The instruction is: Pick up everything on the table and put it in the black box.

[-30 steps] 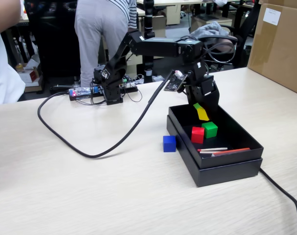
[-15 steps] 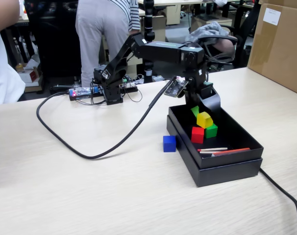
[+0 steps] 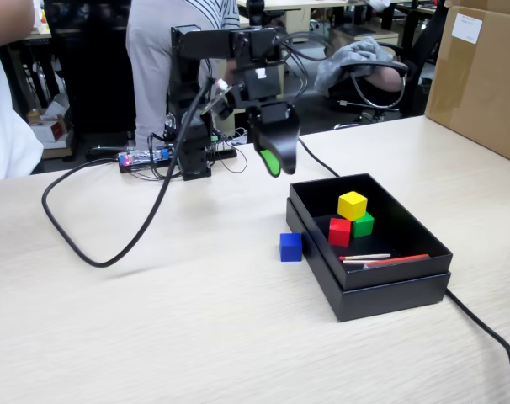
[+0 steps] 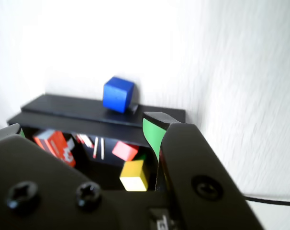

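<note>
The black box (image 3: 390, 290) sits on the table (image 3: 154, 337) at the right of the fixed view. Inside it, the yellow cube (image 3: 352, 204) rests on top of the red cube (image 3: 338, 232) and the green cube (image 3: 363, 225). The blue cube (image 3: 290, 247) stands on the table just left of the box. My gripper (image 3: 276, 164) hangs in the air above and left of the box, open and empty. In the wrist view the gripper (image 4: 83, 129) looks down on the blue cube (image 4: 118, 94), the box rim (image 4: 78, 109), the yellow cube (image 4: 134, 175) and the red cube (image 4: 125, 150).
Thin red and white sticks (image 3: 377, 258) lie in the box's near end. A thick black cable (image 3: 112, 252) loops across the table on the left, and another (image 3: 491, 337) runs off at the right. A big brown cardboard box (image 3: 482, 76) stands back right. People stand behind the table.
The gripper let go of the yellow cube, which now rests on the red and green cubes. The arm rose out of the box and swung left.
</note>
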